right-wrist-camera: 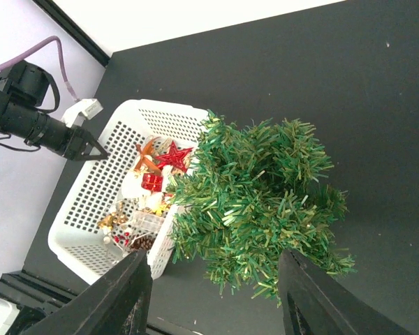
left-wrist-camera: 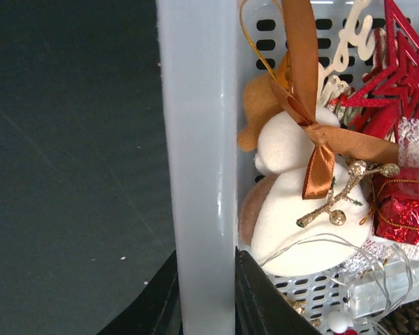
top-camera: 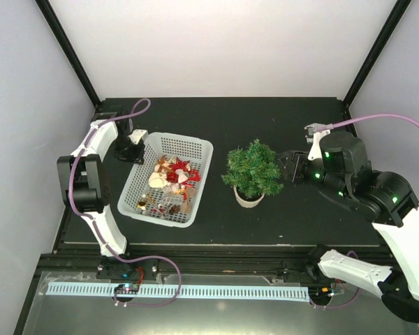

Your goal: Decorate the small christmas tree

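The small christmas tree stands in a whitish pot mid-table; its green branches fill the middle of the right wrist view. My right gripper is open and empty just right of the tree, with the branches between and beyond its fingers. A white mesh basket left of the tree holds ornaments: a red star, a white figure with a brown ribbon, and a red gift box. My left gripper is shut on the basket's rim at its far left corner, one finger on each side.
The basket sits close to the tree, with a strip of table between it and the branches. Black frame posts rise at the back corners. A light blue perforated strip runs along the near edge by the arm bases. Dark tabletop lies behind the tree.
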Tool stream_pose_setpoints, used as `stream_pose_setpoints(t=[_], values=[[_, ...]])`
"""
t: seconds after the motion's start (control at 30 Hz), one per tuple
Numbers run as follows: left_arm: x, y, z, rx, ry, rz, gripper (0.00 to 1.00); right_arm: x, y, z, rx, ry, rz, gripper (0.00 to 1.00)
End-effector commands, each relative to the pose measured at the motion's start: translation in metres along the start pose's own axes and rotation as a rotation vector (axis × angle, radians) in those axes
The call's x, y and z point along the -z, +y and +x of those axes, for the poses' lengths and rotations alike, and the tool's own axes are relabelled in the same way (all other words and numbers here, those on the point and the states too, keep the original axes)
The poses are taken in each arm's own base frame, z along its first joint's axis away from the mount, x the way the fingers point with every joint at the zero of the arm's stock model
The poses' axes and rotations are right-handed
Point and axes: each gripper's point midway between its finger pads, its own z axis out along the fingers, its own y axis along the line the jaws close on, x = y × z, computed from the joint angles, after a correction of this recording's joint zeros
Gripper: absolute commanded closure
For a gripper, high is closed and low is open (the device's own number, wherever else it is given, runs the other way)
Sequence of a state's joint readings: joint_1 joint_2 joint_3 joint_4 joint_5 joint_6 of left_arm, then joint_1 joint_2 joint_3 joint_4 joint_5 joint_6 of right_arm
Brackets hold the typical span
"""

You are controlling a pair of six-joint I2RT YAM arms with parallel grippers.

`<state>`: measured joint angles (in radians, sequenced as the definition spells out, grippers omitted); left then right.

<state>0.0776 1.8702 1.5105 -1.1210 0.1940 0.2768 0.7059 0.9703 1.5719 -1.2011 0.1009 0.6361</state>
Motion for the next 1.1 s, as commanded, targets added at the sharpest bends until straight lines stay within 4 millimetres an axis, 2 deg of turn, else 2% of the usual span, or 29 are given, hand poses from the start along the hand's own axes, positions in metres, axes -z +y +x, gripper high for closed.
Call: stream_pose_setpoints(t=[0.0,0.17,0.53,0.87,1.07], values=[[0.009,0.028,-0.017,0.017,-0.053,-0.075,0.82,-0.002,-0.001,-0.004,0.007,-0.025,0.008,0.48],[0.015,0.040,-0.024,0.116,-0.088,-0.040,0.82,-0.006,-0.001,-0.004,0.008,-0.023,0.013,0.48],[0.021,0.040,-0.044,0.156,-0.129,0.000,0.81,-0.020,0.001,-0.003,0.018,-0.007,0.018,0.48],[0.017,0.016,-0.061,0.126,-0.145,0.120,0.78,-0.035,0.004,-0.001,0.024,0.018,0.025,0.48],[0.018,0.013,-0.061,0.112,-0.152,0.128,0.68,-0.037,0.007,-0.006,0.033,0.018,0.027,0.48]])
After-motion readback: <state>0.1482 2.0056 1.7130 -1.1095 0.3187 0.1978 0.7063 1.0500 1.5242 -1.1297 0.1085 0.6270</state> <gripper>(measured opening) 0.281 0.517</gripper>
